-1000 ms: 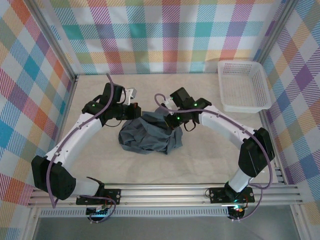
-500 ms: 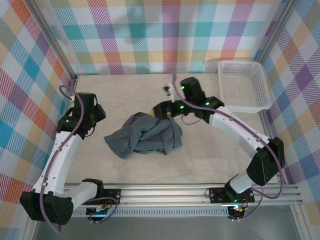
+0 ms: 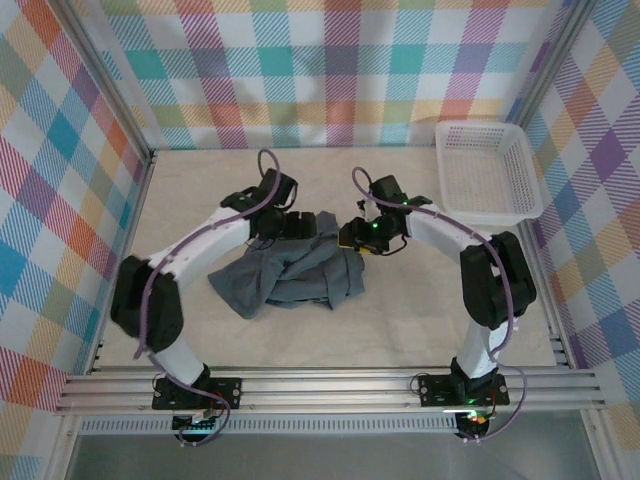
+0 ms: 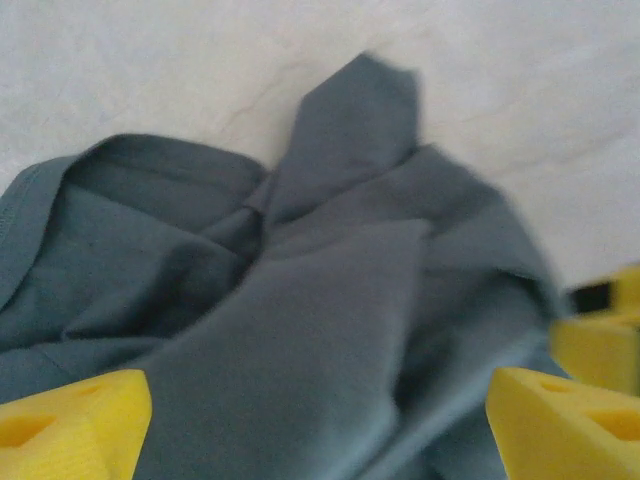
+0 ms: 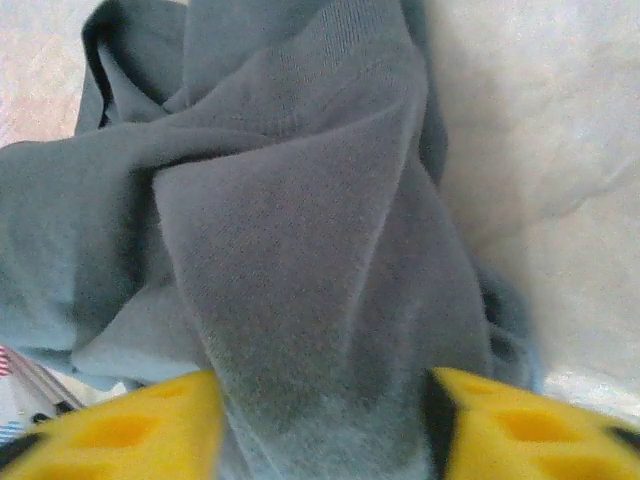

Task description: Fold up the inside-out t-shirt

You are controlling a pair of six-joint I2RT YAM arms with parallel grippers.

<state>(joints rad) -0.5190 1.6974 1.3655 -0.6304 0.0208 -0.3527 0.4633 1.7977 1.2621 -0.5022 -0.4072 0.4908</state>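
The inside-out t-shirt (image 3: 290,275) lies crumpled in a heap at the middle of the table (image 3: 400,320), with no fold made and nothing smoothed flat. As I judge it, the whole job remains: spread it, then fold. The left gripper (image 4: 315,430) hangs over its far edge, jaws wide, holding nothing. The right gripper (image 5: 320,430) straddles a raised ridge of cloth; whether it pinches I cannot tell. The white mesh basket (image 3: 488,172) stands well apart.

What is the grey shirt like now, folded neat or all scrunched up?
Scrunched up, not folded. The t-shirt lies in a rumpled heap on the table, twisted folds bunching over each other.
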